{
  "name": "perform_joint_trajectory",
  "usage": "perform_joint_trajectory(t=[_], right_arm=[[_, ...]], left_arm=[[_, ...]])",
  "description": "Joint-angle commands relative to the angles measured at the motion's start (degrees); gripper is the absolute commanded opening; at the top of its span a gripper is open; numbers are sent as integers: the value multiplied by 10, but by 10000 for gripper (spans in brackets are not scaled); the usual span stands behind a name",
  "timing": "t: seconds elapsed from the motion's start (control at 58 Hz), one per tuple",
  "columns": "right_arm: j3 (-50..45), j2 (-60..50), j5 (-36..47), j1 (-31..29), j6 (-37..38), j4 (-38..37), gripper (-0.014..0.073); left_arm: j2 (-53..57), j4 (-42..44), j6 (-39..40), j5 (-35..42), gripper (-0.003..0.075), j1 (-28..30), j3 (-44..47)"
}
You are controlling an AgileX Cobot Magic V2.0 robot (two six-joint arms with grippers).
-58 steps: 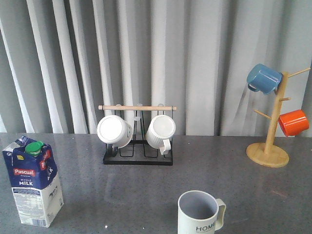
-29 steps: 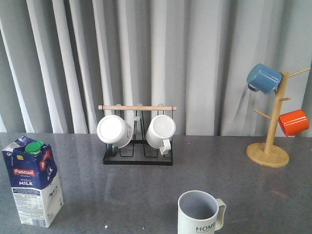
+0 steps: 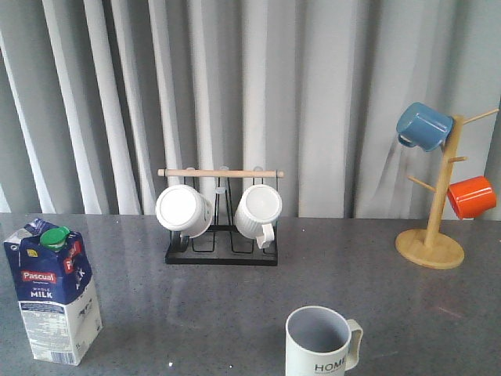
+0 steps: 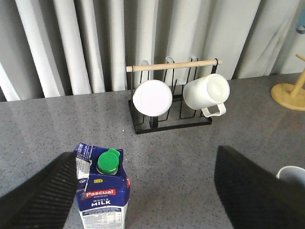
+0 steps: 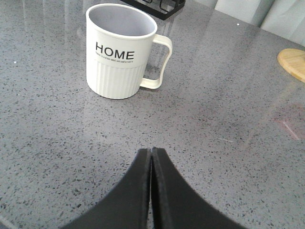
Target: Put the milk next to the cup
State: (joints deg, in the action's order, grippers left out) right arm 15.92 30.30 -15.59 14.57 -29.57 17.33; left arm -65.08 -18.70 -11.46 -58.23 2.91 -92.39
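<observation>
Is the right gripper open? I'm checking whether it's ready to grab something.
No: in the right wrist view the right gripper has its two fingers pressed together with nothing between them, short of the cup.

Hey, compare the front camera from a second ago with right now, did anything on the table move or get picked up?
Nothing visibly changed. The milk stands upright at the table's left, the cup sits near the front edge, and neither has been touched. In the wrist views, the left gripper is open above the milk and the right gripper is shut, holding nothing.
</observation>
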Motion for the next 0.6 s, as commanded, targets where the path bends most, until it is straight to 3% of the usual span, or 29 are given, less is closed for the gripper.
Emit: perform_joint_trajectory(t=[0.0, 0.587], right_arm=[[15, 1, 44, -2, 0, 5, -4], [15, 1, 44, -2, 0, 6, -4]], left_arm=[[7, -17, 5, 24, 581, -2, -15], [4, -31, 7, -1, 580, -2, -13]])
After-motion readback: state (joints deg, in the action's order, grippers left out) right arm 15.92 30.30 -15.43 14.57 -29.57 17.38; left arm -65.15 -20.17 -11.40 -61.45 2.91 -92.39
